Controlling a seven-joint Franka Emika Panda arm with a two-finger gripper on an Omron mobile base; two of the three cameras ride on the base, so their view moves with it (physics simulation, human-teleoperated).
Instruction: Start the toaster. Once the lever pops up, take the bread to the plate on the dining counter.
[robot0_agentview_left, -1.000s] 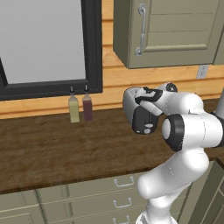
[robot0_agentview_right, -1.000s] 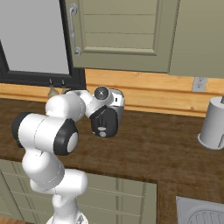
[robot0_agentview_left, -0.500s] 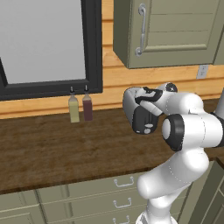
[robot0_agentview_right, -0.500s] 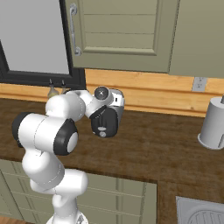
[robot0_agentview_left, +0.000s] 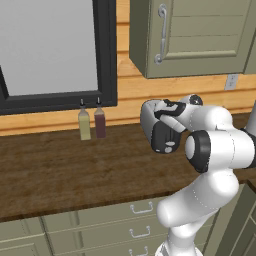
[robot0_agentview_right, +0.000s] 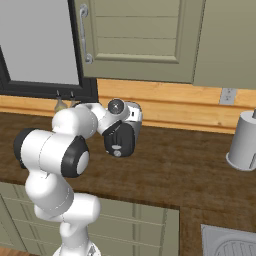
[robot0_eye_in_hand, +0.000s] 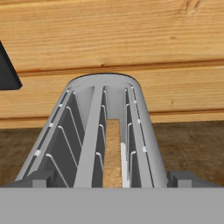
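change: none (arm holds its pose)
tool (robot0_eye_in_hand: 112, 178): fully open, empty, above toaster (robot0_eye_in_hand: 105, 131)
bread (robot0_eye_in_hand: 112, 153): in toaster slot
lever: pressed down, apparently

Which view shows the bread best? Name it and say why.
The hand view: it looks down into the toaster, where the bread sits as a tan slice in the right-hand slot. In the left and right base views the arm stands in front of that spot, so neither gives a look at the slice.

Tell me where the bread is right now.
In the hand view, the bread sits down in the right-hand slot of the toaster, directly below the claw, with the wooden wall behind it.
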